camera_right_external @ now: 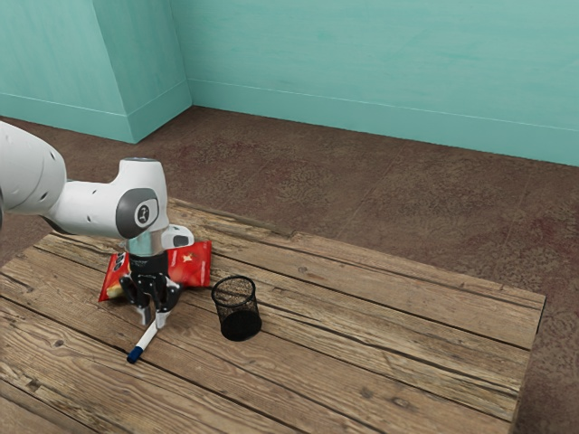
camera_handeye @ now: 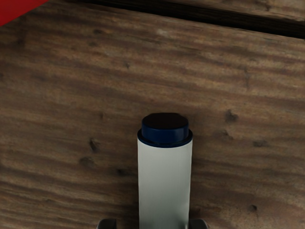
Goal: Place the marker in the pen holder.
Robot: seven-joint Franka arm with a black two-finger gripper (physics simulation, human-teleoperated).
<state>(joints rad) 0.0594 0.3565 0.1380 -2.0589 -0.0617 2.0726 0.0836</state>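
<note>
At the exterior view's left, the black gripper [camera_right_external: 154, 318] points down low over the table with its fingers apart. The white marker [camera_right_external: 145, 342] with a dark blue cap lies beneath it, one end reaching between the fingertips. In the wrist view, the marker [camera_handeye: 165, 181] stretches up from the lower edge, between the two tips of the gripper [camera_handeye: 152, 224]; a gap shows between one tip and the marker. The black mesh pen holder [camera_right_external: 237, 310] stands upright beside the gripper, toward the exterior view's right.
A red snack bag [camera_right_external: 189, 265] lies just behind the gripper in the exterior view, and a red corner of the bag [camera_handeye: 16, 8] appears in the wrist view. The wooden table [camera_right_external: 389, 339] extends past the pen holder toward the exterior view's right.
</note>
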